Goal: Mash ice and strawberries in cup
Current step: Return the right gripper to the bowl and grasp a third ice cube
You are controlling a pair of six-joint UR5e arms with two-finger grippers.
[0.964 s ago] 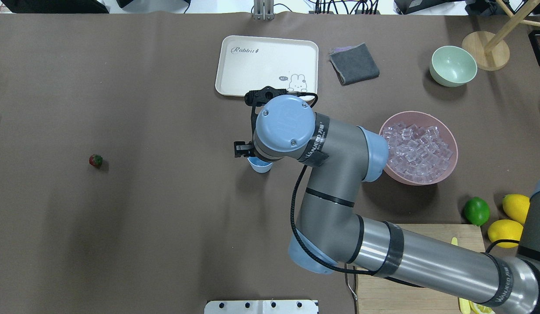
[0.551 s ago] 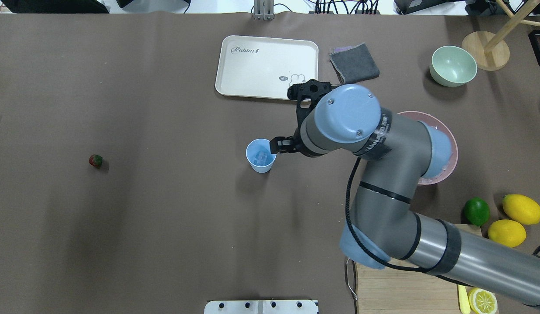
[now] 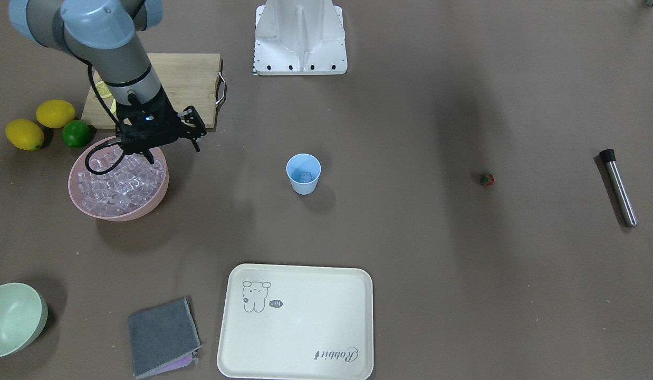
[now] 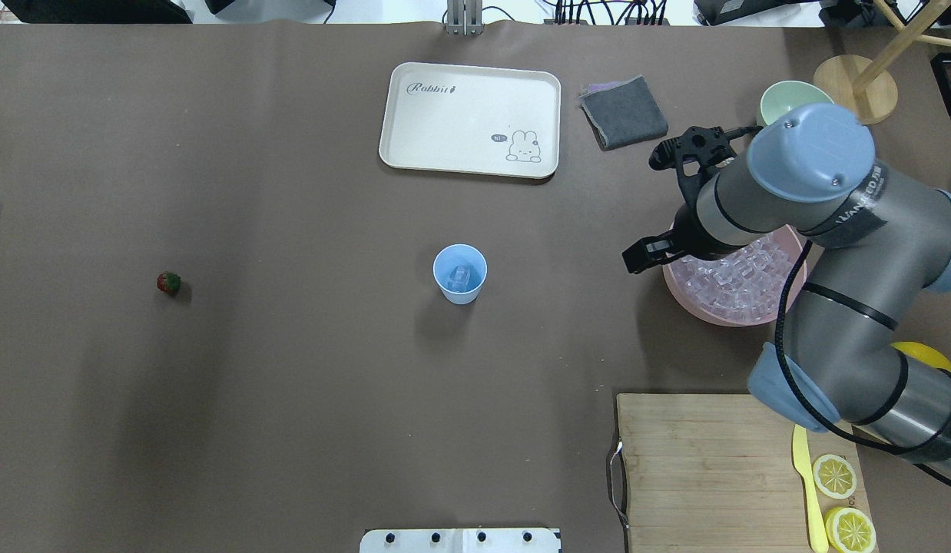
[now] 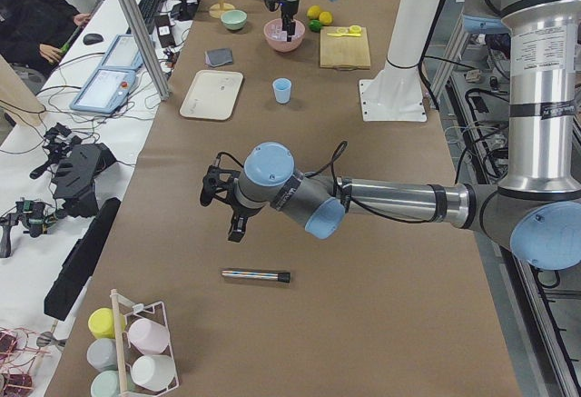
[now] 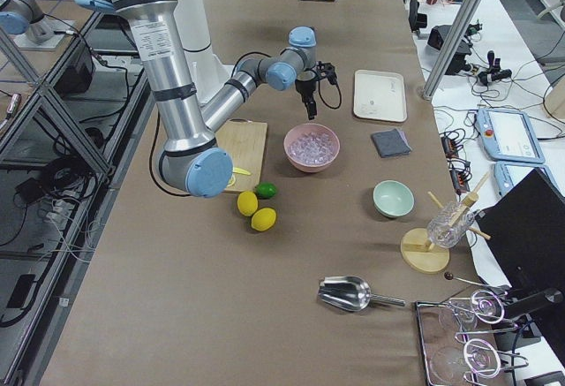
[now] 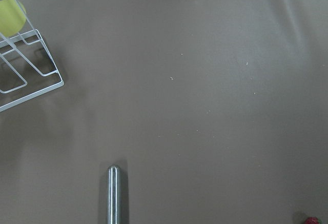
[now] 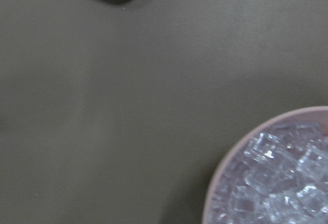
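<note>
Brown table [image 3: 411, 264], right gripper [image 3: 172, 151] jaws apart (empty)

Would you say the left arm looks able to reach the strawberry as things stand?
Probably yes. The left gripper hovers over bare table near the metal rod, and the strawberry lies alone in the open on that side; nothing stands between them.

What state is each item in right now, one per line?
cup: upright, some ice inside.
strawberry: whole, lying apart from the cup.
pink bowl: full of ice.
right gripper: open, empty, by the bowl's edge.
left gripper: open, empty.
steel muddler: lying flat.
</note>
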